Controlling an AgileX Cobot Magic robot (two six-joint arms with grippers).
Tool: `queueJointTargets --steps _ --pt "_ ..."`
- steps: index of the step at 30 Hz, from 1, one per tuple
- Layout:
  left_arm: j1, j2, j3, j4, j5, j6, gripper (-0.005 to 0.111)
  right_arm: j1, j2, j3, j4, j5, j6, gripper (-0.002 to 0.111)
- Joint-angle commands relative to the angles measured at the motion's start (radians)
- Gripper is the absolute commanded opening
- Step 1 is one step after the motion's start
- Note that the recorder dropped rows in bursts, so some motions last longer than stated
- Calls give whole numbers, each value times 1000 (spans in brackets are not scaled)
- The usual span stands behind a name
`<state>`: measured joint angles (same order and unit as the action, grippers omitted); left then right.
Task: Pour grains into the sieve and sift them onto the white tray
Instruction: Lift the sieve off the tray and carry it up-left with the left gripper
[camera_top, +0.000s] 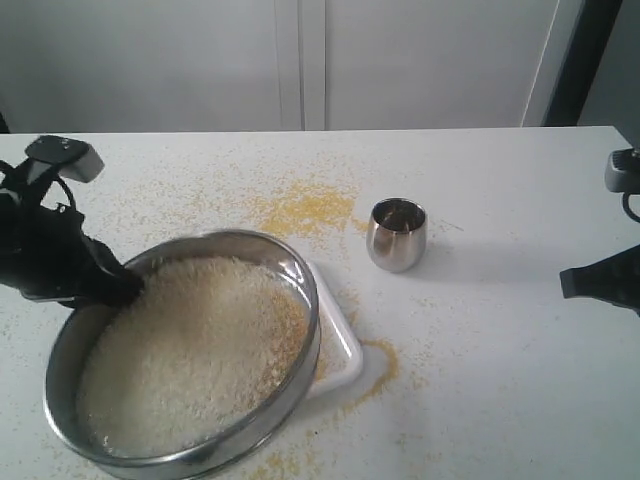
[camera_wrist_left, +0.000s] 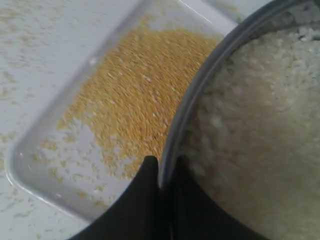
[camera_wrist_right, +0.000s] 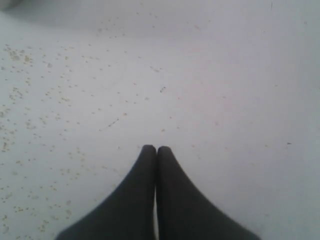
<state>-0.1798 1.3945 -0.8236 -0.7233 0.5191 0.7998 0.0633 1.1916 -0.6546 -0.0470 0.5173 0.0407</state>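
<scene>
Grains (camera_top: 190, 350), pale and rice-like, fill the sieve (camera_top: 225, 238), which I hold by its rim towards the near-left corner of the worktop (camera_top: 500, 350). My left pincer (camera_top: 118, 288) is clamped on that rim at the side facing the left edge, one finger inside the wall and one outside. The sieve looks raised and slightly tilted over the tray (camera_top: 340, 345). Only the tray's right end shows, poking out from under the sieve on the side away from my grip.

From my left wrist I can see a bed of golden granules (camera_wrist_left: 135, 95) already lying on the tray below the rim, so I judge the sifting well along. Plenty of yellow has also landed on the bare worktop, mostly towards the far edge.

What matters next is that the mesh sits above the tray, which stretches under the sieve from my grip towards the right edge. Any shake should run along that line, I think.

My right pincer (camera_wrist_right: 156, 150) hangs by the right edge, closed on nothing, well apart from everything. Near the middle stands the cup (camera_top: 397, 235), upright.
</scene>
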Motion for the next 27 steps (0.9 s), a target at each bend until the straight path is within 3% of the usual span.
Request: queueJointTargets --steps 1,3,5,7,10,11,18,27 --pt "114 -10 -42 131 -17 -173 0 -4 -3 5 -5 -10 1 0" --pt "114 -8 -45 75 -12 -162 0 -4 -3 5 -5 -10 1 0" --pt "30 -2 -43 72 16 -94 0 -4 -3 5 -5 -10 1 0" --pt "-27 -4 -43 199 18 -138 0 -4 -3 5 -5 -10 1 0" --pt "27 -4 -45 456 -44 -439 0 -4 -3 5 -5 -10 1 0" --pt "47 -4 -45 471 -52 -469 0 -4 -3 5 -5 -10 1 0" --pt "29 10 -69 440 -153 -441 0 -4 -3 5 -5 -10 1 0" --pt "40 198 -383 440 -8 -523 0 -4 -3 5 -5 -12 36 0"
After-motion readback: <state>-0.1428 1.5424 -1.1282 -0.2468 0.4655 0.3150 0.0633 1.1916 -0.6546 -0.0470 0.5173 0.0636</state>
